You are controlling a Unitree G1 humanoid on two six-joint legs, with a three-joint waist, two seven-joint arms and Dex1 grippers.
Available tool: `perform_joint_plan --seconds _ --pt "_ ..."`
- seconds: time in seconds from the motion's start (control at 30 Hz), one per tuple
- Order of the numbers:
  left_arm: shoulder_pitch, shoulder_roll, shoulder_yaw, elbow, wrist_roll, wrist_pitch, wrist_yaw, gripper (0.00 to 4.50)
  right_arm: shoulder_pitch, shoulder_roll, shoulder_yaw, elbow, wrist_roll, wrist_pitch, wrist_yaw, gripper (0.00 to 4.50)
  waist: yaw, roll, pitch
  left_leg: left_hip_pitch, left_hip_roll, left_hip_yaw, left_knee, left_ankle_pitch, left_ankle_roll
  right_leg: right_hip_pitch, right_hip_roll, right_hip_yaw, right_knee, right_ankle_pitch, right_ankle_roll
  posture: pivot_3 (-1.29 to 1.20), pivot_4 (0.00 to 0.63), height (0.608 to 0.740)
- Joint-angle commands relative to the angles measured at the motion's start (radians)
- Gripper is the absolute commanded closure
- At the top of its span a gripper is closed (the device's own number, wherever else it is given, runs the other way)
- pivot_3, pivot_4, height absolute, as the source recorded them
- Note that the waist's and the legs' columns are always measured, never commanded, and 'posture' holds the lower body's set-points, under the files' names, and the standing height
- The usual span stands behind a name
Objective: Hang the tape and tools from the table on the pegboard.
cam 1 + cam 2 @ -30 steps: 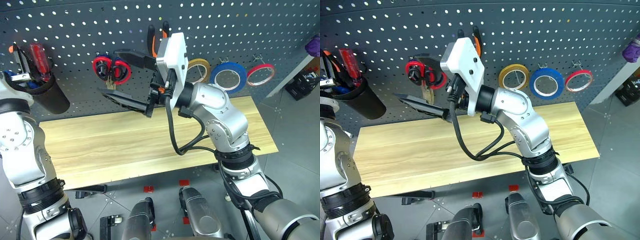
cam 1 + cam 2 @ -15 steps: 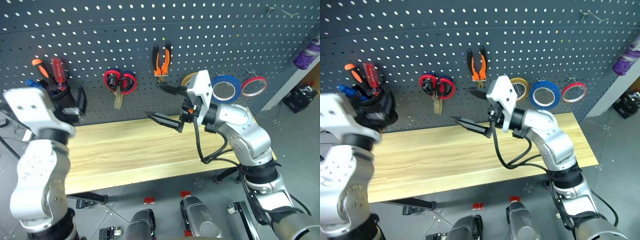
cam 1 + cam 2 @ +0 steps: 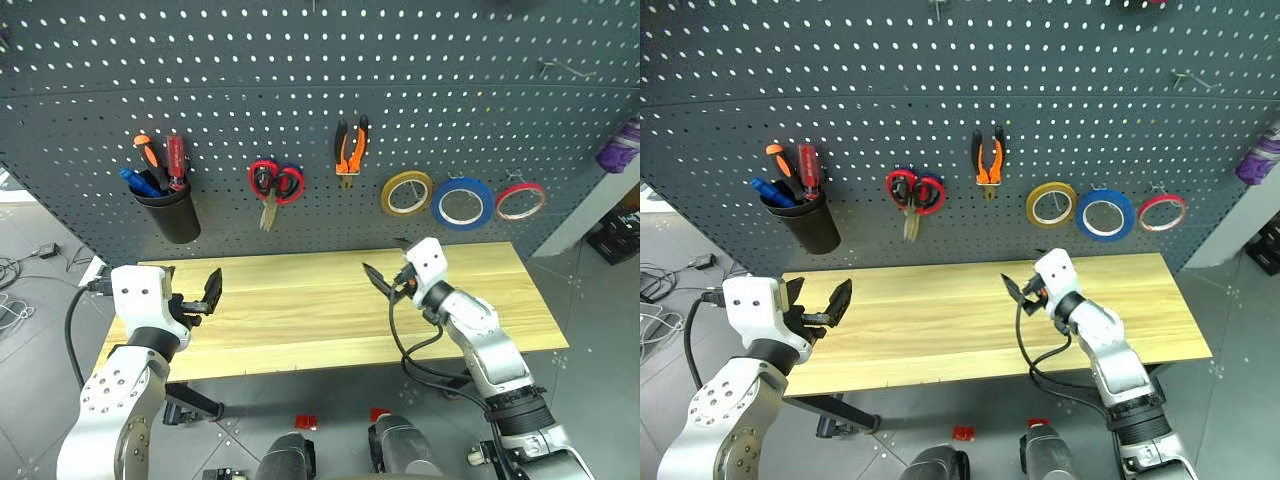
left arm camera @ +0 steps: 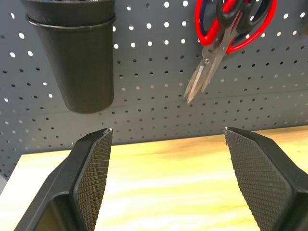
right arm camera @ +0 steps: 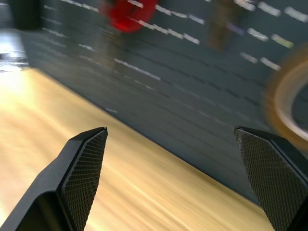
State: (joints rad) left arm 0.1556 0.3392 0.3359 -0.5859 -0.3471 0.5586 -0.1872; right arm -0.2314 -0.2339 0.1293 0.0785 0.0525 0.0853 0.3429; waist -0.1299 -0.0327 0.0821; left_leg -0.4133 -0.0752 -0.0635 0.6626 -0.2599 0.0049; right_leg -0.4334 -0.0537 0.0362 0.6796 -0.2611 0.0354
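The pegboard [image 3: 300, 90] carries, from left to right, a black cup [image 3: 168, 212] of screwdrivers, red scissors [image 3: 273, 184], orange pliers [image 3: 350, 150], a yellow roll [image 3: 406, 193], the blue tape [image 3: 463, 203] and a red roll [image 3: 521, 201]. Below, the left gripper [image 3: 200, 296] and right gripper [image 3: 385, 270] hover over the table [image 3: 300, 310], both spread wide and holding nothing.

Pegboard [image 3: 300, 90]: dark grey, regular grid of pale holes. Counter [image 3: 300, 310]: light yellowish wood, visible grain. Tape [image 3: 463, 203] blue with white core; pliers [image 3: 350, 150] orange and black; cup [image 3: 170, 213] black.
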Motion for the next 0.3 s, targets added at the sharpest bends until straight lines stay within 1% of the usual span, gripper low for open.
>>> perform_joint_plan --seconds 0.03,0.07,0.13,0.23,0.3 --pt "-0.035 -0.011 -0.018 0.035 0.032 -0.089 -0.004 0.58 0.009 0.012 -0.073 0.082 -0.021 -0.050 -0.095 0.00 -0.001 0.001 -0.014 0.001 0.000 0.000 0.000 0.000 0.000 0.002 0.000 0.000 -0.001 0.000 0.000 -0.16 0.022 0.740" --pt "-0.037 -0.019 -0.027 0.046 0.039 -0.108 -0.003 0.58 0.007 0.017 -0.088 0.107 -0.014 -0.047 -0.105 0.00 -0.001 0.003 -0.019 0.004 0.000 0.000 -0.001 -0.001 0.000 0.005 0.000 0.000 -0.002 0.000 0.000 -0.16 0.019 0.740" --pt "-0.037 -0.040 -0.037 0.068 0.044 -0.133 0.002 0.58 -0.004 0.027 -0.112 0.150 -0.006 -0.047 -0.122 0.00 -0.002 0.006 -0.027 0.015 0.001 0.000 -0.002 -0.005 0.001 0.017 0.001 0.000 -0.006 -0.002 0.000 -0.16 0.012 0.740" --pt "-0.032 -0.051 -0.052 0.093 0.066 -0.160 0.006 0.58 -0.023 0.029 -0.121 0.188 -0.014 -0.064 -0.125 0.00 -0.003 0.009 -0.039 0.022 0.001 -0.001 -0.002 -0.009 0.002 0.025 0.002 0.000 -0.007 -0.005 0.001 -0.15 0.001 0.740" --pt "-0.029 -0.056 -0.054 0.119 0.073 -0.186 -0.002 0.58 -0.046 0.028 -0.121 0.211 -0.016 -0.071 -0.118 0.00 -0.006 0.011 -0.044 0.024 0.001 -0.001 -0.001 -0.011 0.003 0.027 0.002 0.001 -0.007 -0.006 0.001 -0.15 0.000 0.740"
